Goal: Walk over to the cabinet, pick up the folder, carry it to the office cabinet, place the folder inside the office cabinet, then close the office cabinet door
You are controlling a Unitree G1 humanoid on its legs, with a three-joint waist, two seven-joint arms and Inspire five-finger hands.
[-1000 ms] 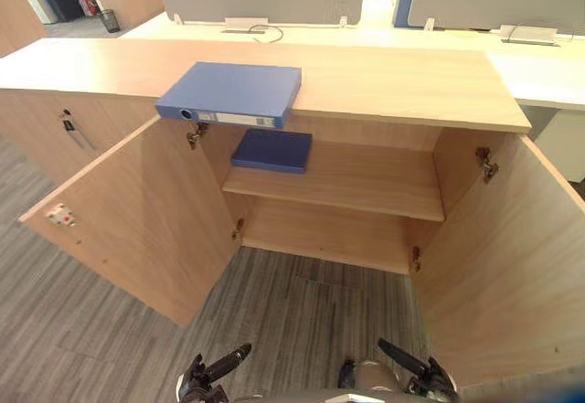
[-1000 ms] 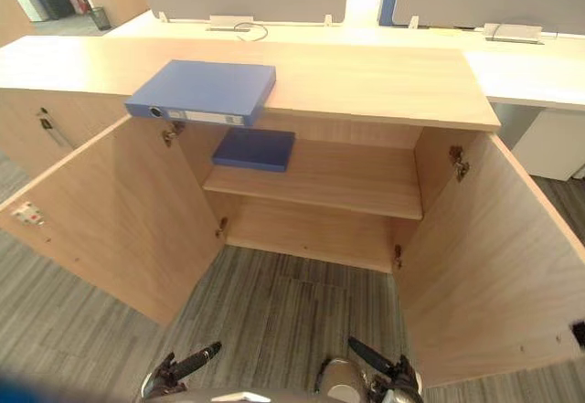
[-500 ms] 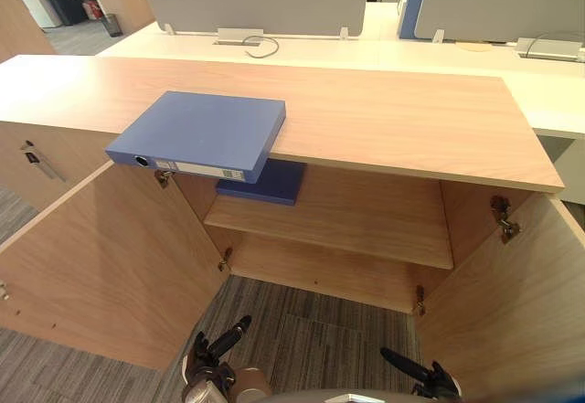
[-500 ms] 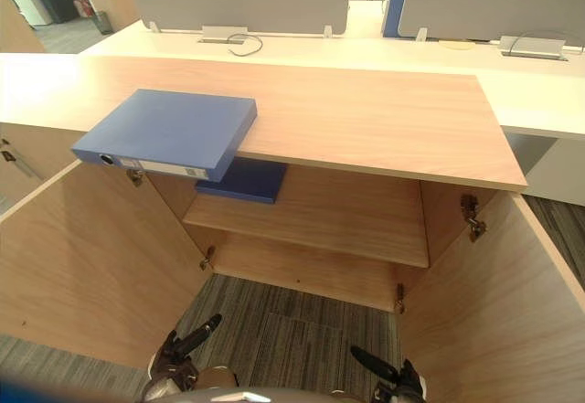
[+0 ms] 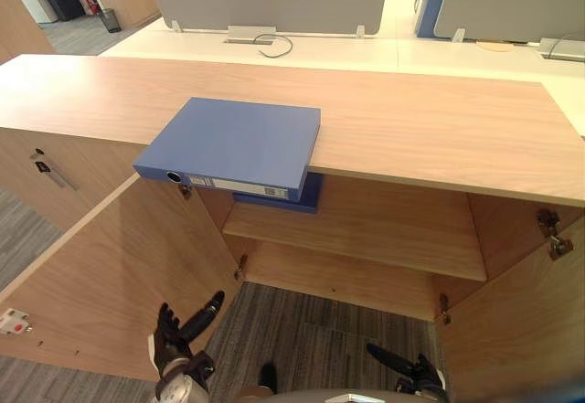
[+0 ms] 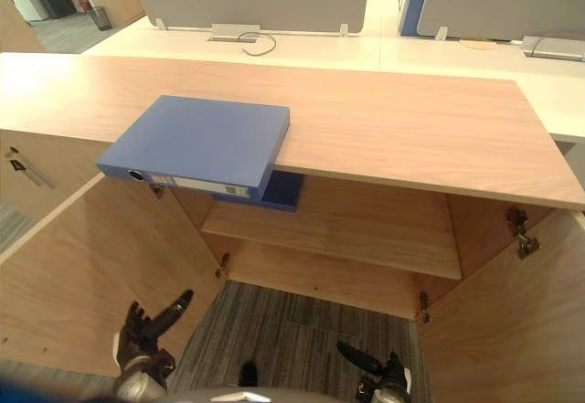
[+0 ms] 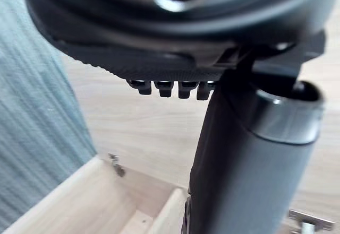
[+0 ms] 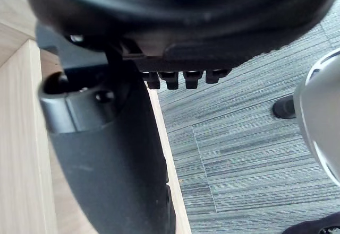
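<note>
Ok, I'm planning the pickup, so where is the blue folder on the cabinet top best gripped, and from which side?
Probably by its near spine, from the front. The folder lies flat on the cabinet top, but its labelled spine juts past the front edge above the open left door, leaving room for fingers beneath and a thumb on top.

We saw the folder (image 5: 233,143) lying on the cabinet (image 5: 439,138), left of centre, its near edge overhanging the front. Beneath it, a second folder (image 5: 288,204) lay on the shelf (image 5: 384,229) inside. The doors (image 5: 110,275) stood open left and right; desks (image 5: 366,51) stood behind the cabinet.
</note>
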